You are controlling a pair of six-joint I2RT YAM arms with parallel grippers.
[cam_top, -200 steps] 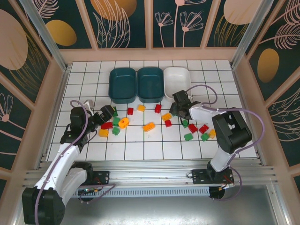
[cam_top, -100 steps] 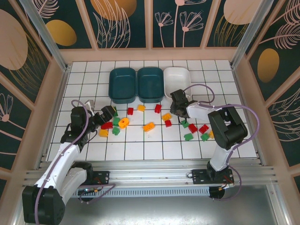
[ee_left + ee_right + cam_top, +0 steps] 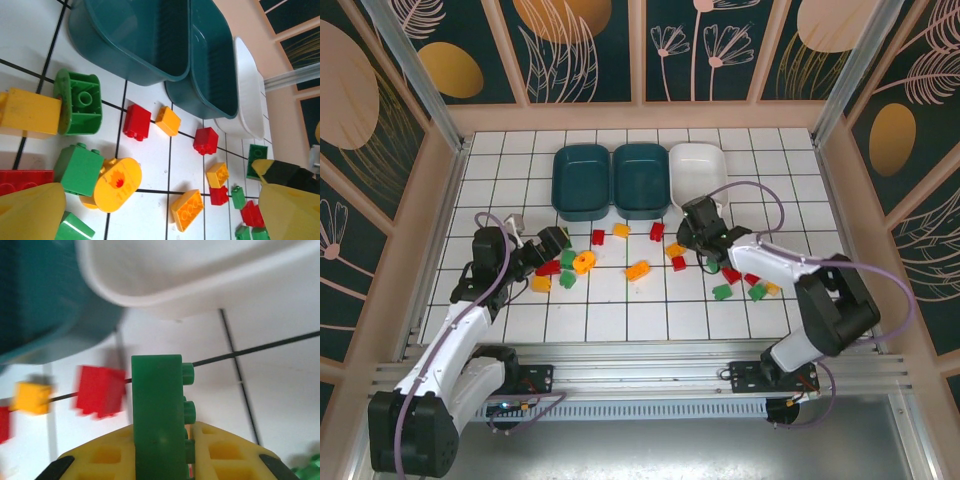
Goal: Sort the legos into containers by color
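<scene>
Right gripper (image 3: 696, 228) is clamped on a green lego (image 3: 156, 405), studs sideways. The white tray (image 3: 200, 275) is at its 12 o'clock and a teal tray (image 3: 40, 300) at 10, so I'd guess it's heading for a container. Left gripper (image 3: 551, 243) hangs with fingers apart over the pile (image 3: 560, 268) at the desk's (image 3: 610, 315) 9 o'clock; in the right wrist view the red lego (image 3: 100, 390) and yellow lego (image 3: 31, 396) behind are blurry, and both trays are cut off.

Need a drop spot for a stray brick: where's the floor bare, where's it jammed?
Bare: tile rows between the legos and the near edge; tiles left of the left teal tray; tiles right of the white tray. Crowded: the band before the trays, thickest by the left gripper and beside the right gripper, shut on a green brick.
</scene>
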